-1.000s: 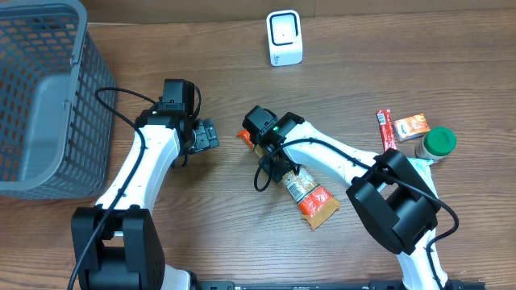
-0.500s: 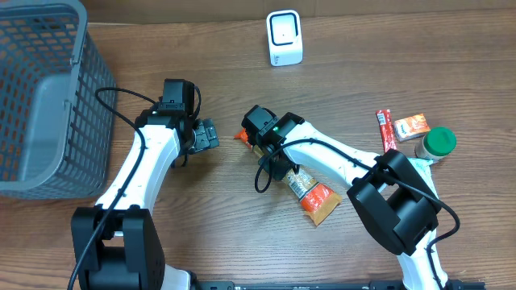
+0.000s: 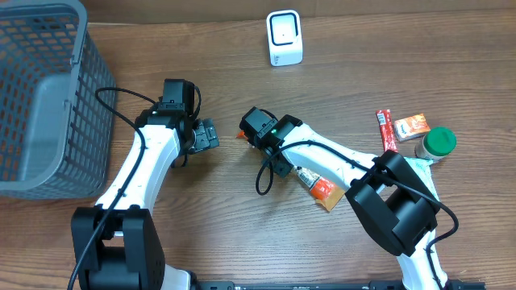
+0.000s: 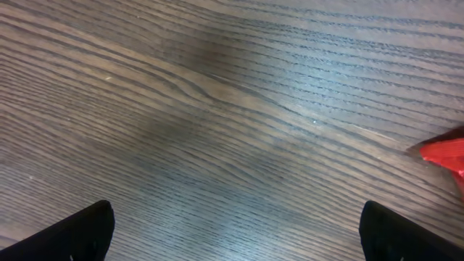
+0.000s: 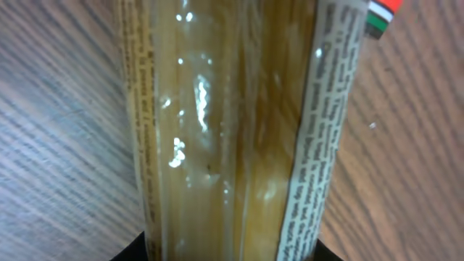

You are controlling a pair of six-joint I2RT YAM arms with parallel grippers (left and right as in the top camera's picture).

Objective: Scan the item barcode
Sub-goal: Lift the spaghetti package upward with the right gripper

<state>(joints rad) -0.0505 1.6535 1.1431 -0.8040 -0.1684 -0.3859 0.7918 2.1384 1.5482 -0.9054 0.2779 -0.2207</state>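
Orange-ended packet (image 3: pixel 319 190) sits clamped in the jaws of the right gripper (image 3: pixel 276 163). At its nine o'clock, the left gripper (image 3: pixel 206 134) holds its jaws wide apart.

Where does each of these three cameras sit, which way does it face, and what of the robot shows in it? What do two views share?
Overhead: fixed above the table, looking straight down; both arms, left hand and right hand show.
Left wrist: on the left arm, facing bare wood; its black fingertips sit wide apart in the bottom corners.
Right wrist: on the right arm, close on the pasta packet; only dark finger edges at the bottom.
Shared: overhead and right wrist both show that packet.
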